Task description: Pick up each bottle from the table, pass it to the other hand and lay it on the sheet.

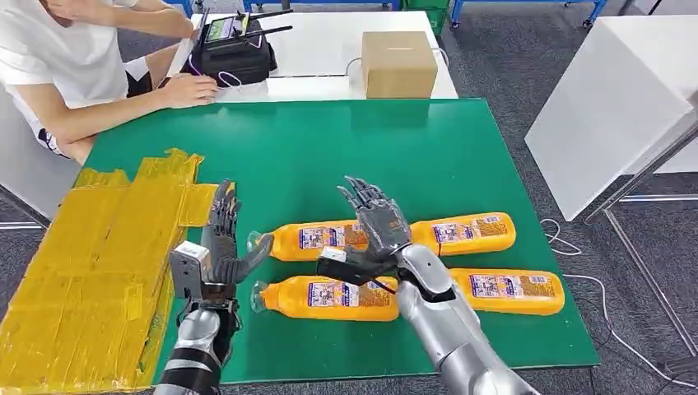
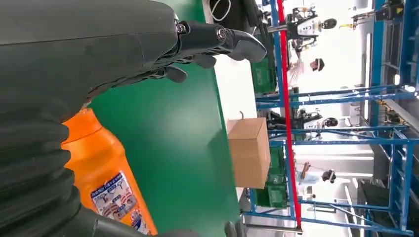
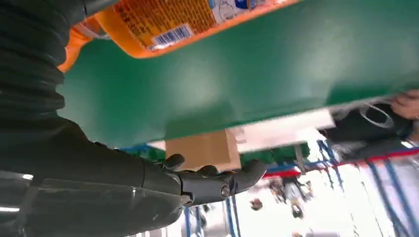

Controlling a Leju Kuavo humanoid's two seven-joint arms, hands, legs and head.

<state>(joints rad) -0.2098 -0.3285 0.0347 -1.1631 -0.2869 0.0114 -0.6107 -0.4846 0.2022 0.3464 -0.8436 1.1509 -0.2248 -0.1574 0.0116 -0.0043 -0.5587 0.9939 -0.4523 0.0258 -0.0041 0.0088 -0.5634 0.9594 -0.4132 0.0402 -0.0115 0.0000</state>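
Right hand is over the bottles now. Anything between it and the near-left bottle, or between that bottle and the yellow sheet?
Nothing visible blocks the right hand: it hangs open just beyond the near-left bottle. Toward the yellow sheet, the left hand stands open between the bottle's cap and the sheet's edge, placed for the handover rather than blocking it.

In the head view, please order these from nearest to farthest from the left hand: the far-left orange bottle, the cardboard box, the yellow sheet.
From the left hand:
1. Far-left orange bottle, just beside its fingers.
2. Yellow sheet, on its other side, slightly farther.
3. Cardboard box, beyond the green table's far edge.
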